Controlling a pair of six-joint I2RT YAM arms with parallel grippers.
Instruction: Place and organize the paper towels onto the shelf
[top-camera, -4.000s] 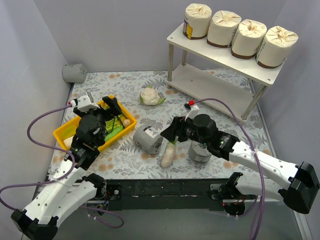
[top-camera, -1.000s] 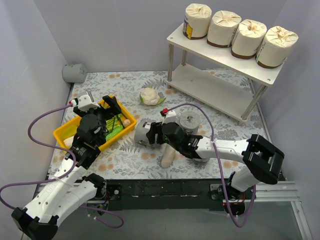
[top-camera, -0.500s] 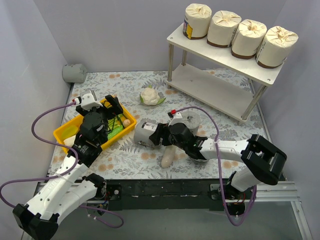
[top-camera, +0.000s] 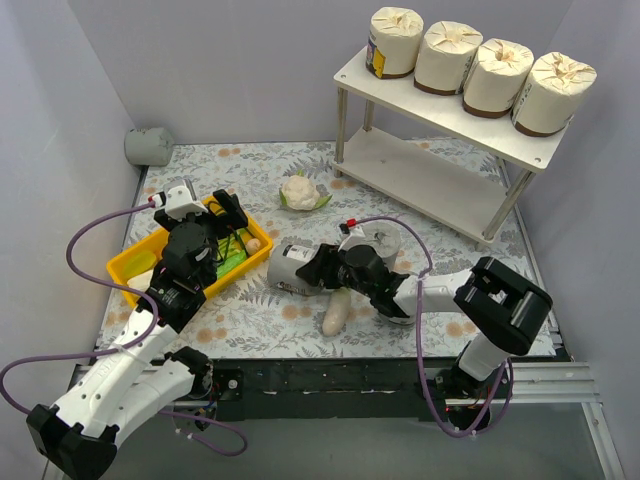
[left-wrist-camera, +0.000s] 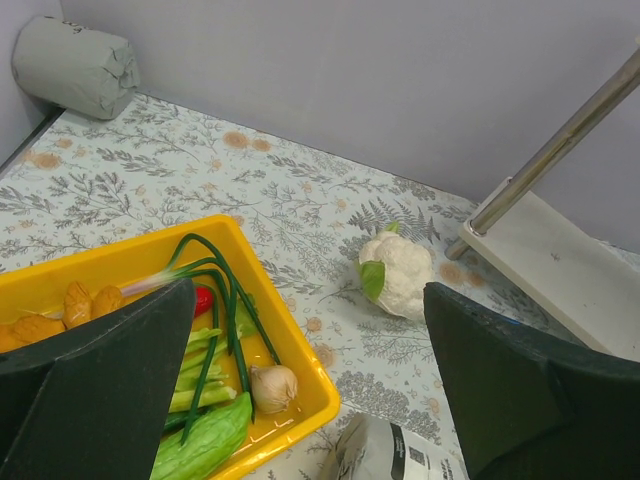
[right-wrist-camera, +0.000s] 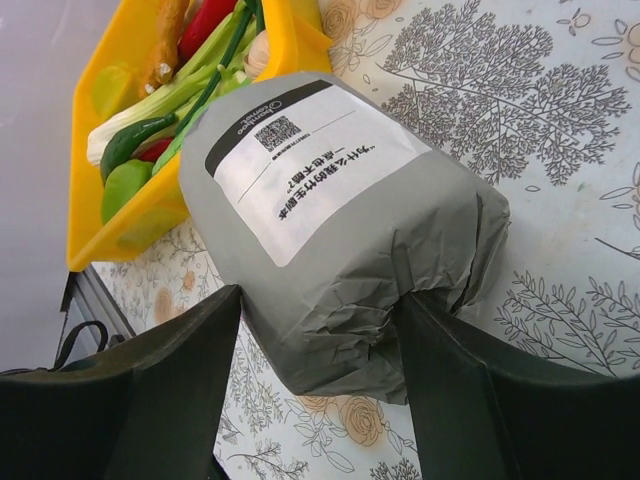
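Note:
A grey paper towel roll (top-camera: 288, 267) (right-wrist-camera: 330, 200) lies on its side on the floral table beside the yellow tray. My right gripper (top-camera: 318, 268) (right-wrist-camera: 315, 375) is shut on its pleated end, with a finger pressing each side. Another grey roll (top-camera: 381, 243) stands upright just behind that arm. A third grey roll (top-camera: 147, 146) (left-wrist-camera: 78, 65) lies in the far left corner. Four cream rolls (top-camera: 470, 58) stand in a row on the top board of the shelf (top-camera: 352, 72). My left gripper (top-camera: 228, 212) (left-wrist-camera: 315, 385) hangs open over the tray's right end, holding nothing.
The yellow tray (top-camera: 125, 262) (left-wrist-camera: 300, 380) holds vegetables. A cauliflower (top-camera: 303, 192) (left-wrist-camera: 398, 272) sits between the tray and the shelf. A long white radish (top-camera: 336, 314) lies under my right arm. The shelf's lower board (top-camera: 420, 175) (left-wrist-camera: 560, 270) is bare.
My right gripper has pushed left onto the lying grey roll and its fingers have closed in against it. The left gripper has shifted slightly and stays open.

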